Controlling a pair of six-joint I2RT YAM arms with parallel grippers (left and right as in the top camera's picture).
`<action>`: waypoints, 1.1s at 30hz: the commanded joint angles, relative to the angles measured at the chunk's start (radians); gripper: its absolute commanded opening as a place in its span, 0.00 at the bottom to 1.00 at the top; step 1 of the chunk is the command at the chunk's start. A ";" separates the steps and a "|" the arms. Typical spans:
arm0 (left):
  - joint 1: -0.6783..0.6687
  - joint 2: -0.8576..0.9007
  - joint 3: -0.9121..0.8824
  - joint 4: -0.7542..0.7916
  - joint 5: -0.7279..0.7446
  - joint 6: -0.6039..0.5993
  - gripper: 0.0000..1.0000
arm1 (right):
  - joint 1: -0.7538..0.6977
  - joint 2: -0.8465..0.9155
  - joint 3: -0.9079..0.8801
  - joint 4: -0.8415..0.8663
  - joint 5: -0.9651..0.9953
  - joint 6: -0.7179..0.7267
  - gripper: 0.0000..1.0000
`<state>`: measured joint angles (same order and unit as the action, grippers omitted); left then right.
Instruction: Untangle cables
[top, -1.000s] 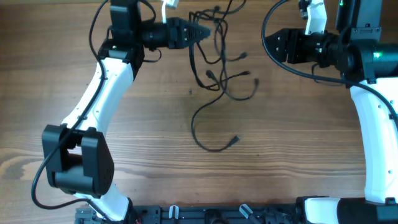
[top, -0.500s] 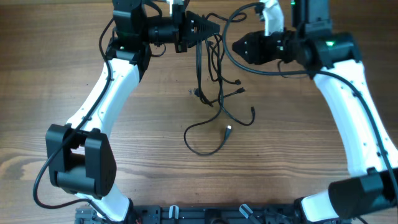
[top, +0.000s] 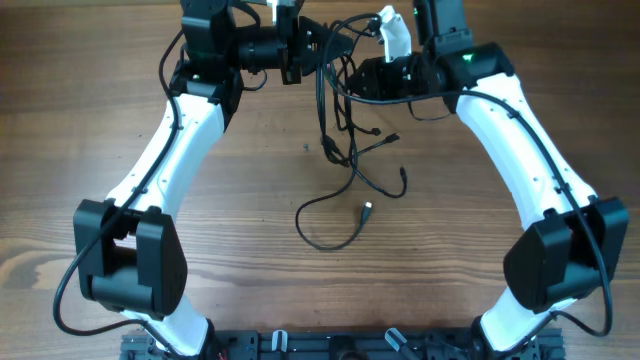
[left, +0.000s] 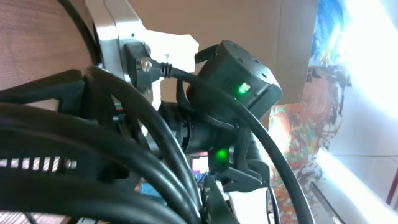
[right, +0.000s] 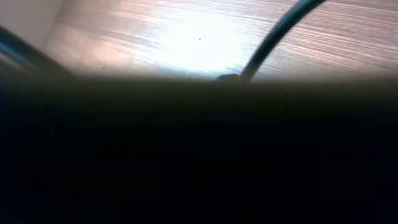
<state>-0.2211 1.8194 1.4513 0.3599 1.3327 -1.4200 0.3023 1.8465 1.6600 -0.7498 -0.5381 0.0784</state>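
Left gripper (top: 320, 46), at the far centre, seems clamped on the cables (top: 353, 168); right gripper (top: 354, 80) sits just right of it among them, whether open or closed I cannot tell; they trail nearward across the table (top: 240, 190) into a loose loop.

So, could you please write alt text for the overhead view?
Two white robot arms reach across a wooden table, the left gripper and right gripper meeting at a tangle of thin black cables. Loose ends trail toward the middle.
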 joint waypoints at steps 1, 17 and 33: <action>0.000 -0.013 0.009 0.006 -0.007 -0.010 0.04 | 0.028 0.016 -0.002 0.010 0.006 0.007 0.32; 0.000 -0.013 0.009 0.006 -0.007 -0.010 0.04 | 0.035 0.048 -0.035 0.059 -0.021 0.030 0.28; 0.000 -0.013 0.009 0.006 -0.007 -0.010 0.04 | 0.080 0.048 -0.035 0.057 -0.053 0.030 0.27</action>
<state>-0.2211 1.8194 1.4513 0.3595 1.3296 -1.4204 0.3676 1.8748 1.6367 -0.6937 -0.5835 0.1043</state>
